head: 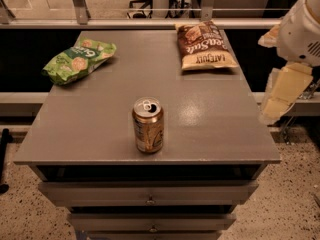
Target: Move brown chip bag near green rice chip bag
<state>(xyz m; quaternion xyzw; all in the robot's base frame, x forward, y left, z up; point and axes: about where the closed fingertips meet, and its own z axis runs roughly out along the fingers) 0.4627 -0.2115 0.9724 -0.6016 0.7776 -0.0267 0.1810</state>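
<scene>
The brown chip bag [204, 46] lies flat at the table's far right, dark brown on top and cream-yellow below. The green rice chip bag [79, 60] lies at the far left edge of the table. The two bags are far apart, with the width of the table between them. My gripper [281, 95] hangs off the table's right side, beyond the edge and nearer the camera than the brown bag. It touches neither bag.
A gold drink can [148, 125] stands upright at the front middle of the grey table [100, 134]. Drawers [150, 194] sit under the tabletop. A railing [150, 23] runs behind the table's far edge.
</scene>
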